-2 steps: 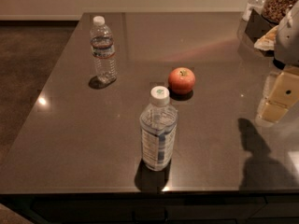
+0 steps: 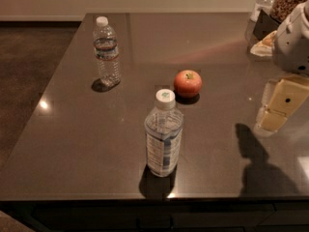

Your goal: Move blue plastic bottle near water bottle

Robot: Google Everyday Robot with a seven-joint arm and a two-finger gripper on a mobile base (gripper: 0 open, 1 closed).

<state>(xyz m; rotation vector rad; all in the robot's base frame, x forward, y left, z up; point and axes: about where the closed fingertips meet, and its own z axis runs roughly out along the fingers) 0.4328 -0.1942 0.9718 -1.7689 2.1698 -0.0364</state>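
The blue plastic bottle stands upright toward six o'clock on the dark table, close to the near edge, its white cap on; the water bottle stands upright well apart from it, off at about eleven o'clock from the blue one, near the table's far left; an apple sits between and a little to the right, at roughly one o'clock from the blue plastic bottle and near it without touching; the gripper hangs over the right side of the table, at about three o'clock from the blue plastic bottle and well clear of it, throwing a shadow on the surface below; it carries nothing that I can see, though whether it is spread or closed I cannot tell from where I stand; compared with a moment ago the only change is that the gripper has edged slightly left and lower, toward the bottle, while both bottles and the apple sit exactly where they were; I read that as the approach only just under way, the grasp not yet begun and the whole carry toward eleven o'clock still to do; the apple lies close to the straight line from the gripper's side, so the reach probably needs to skirt it.
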